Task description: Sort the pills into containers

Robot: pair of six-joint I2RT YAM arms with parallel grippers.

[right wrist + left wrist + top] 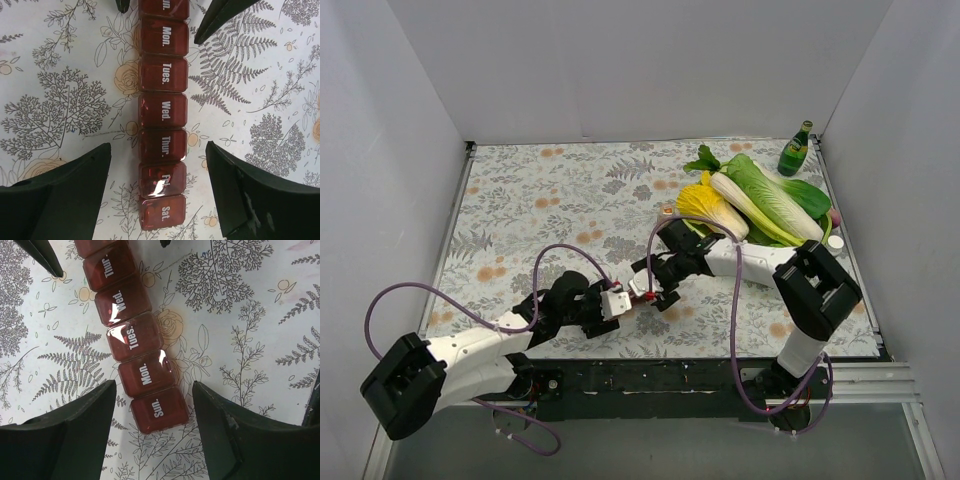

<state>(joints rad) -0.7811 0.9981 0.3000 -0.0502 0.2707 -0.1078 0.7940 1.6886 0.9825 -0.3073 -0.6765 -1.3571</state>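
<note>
Fingers (85, 435) of the left gripper (153, 385) stand wide apart, one on each side of the pill box (131, 335), and hold nothing. Those of the right gripper (158, 146) are likewise spread wide and empty. The pill box, a dark-red strip of day-marked compartments joined in a row, lies flat on the desk (540, 200). It is close to the near edge, roughly midway between the left and right edges, and the two arms meet over it from opposite ends. In the left wrist view the Sunday end sits in the gap between the fingers, with bare desk showing on both sides; no contact is visible. In the right wrist view the Saturday end, from Thursday on, lies in the gap, likewise clear of both fingers. Every lid in view appears shut. Judgement: each gripper straddles its own end so that one may pin the strip while the other works a lid, since a light strip would otherwise slide on the patterned surface. Which arm takes which role cannot be told. No pills can be made out in any view, and nothing shows inside the compartments. Vegetables (760, 200) and a green bottle (796, 150) lie towards the far right corner, well apart from the work.
</note>
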